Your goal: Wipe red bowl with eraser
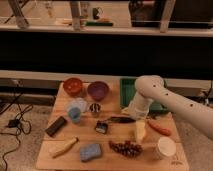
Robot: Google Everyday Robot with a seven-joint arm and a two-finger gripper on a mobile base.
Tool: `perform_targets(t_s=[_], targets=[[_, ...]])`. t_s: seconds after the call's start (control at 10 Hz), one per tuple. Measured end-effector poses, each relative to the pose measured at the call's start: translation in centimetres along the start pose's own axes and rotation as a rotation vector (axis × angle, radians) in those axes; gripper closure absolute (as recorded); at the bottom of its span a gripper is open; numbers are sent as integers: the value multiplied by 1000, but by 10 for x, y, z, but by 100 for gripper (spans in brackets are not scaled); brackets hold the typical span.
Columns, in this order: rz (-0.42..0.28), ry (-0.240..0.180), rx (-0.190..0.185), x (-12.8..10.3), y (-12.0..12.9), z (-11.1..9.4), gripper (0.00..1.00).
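The red bowl (73, 86) sits at the back left of the wooden table (112, 162), with a purple bowl (98, 90) beside it on the right. A flat black eraser (56, 126) lies near the table's left edge, in front of the bowls. My white arm reaches in from the right and bends down over the middle right of the table. Its gripper (131, 114) hangs open just above a dark utensil (119, 119), holding nothing. It is well to the right of both the eraser and the red bowl.
A green tray (128, 90) stands at the back right behind the arm. In the middle are a blue cup (75, 114), a metal cup (95, 108) and a small black item (102, 126). Along the front lie a pale yellow wedge (63, 147), blue sponge (90, 151), grapes (126, 147) and white cup (166, 147).
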Motion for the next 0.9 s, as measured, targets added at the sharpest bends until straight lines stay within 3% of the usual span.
perform_targets(t_s=[0.4, 0.9], targets=[[-30, -18, -4, -11, -2, 2, 0], [-144, -92, 12, -95, -29, 14, 0]])
